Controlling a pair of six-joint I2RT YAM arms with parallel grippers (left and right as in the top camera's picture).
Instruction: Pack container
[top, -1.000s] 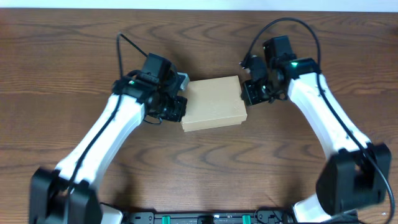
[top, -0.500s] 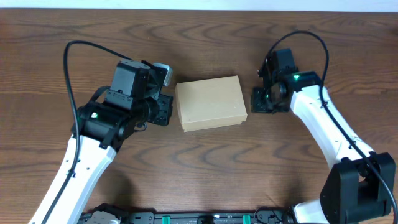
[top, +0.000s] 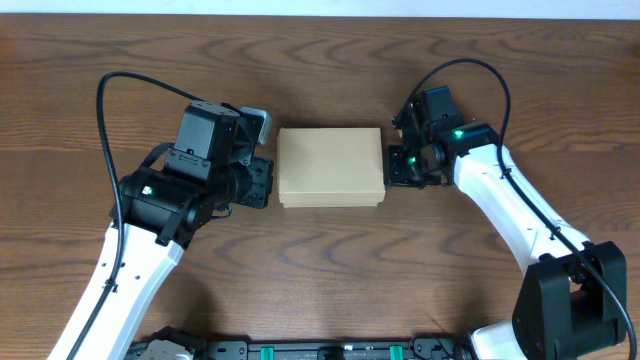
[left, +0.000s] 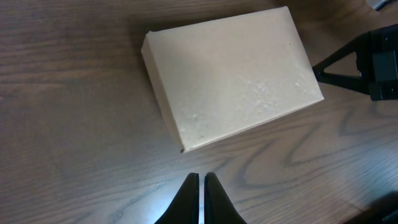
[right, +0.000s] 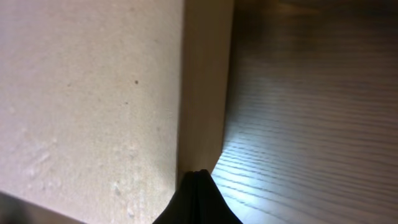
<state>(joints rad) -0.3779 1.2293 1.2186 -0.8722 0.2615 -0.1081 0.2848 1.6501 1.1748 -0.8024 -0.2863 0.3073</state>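
Observation:
The container (top: 331, 166) is a plain tan cardboard box with its lid down, lying flat in the middle of the table. It also shows in the left wrist view (left: 233, 74) and the right wrist view (right: 93, 93). My left gripper (top: 262, 182) is shut and empty, just left of the box with a small gap; its fingertips (left: 200, 180) hover over bare wood. My right gripper (top: 392, 166) is shut and its tips (right: 198, 175) press against the box's right side wall.
The brown wooden table (top: 330, 270) carries nothing else. Both arms' black cables arc above the table on the left (top: 130, 85) and right (top: 480, 70). The table's far edge runs along the top of the overhead view.
The box has been squared up: it was tilted and is now straight. My right gripper moved left from a gap to touch the box's right side. My left arm moved up.

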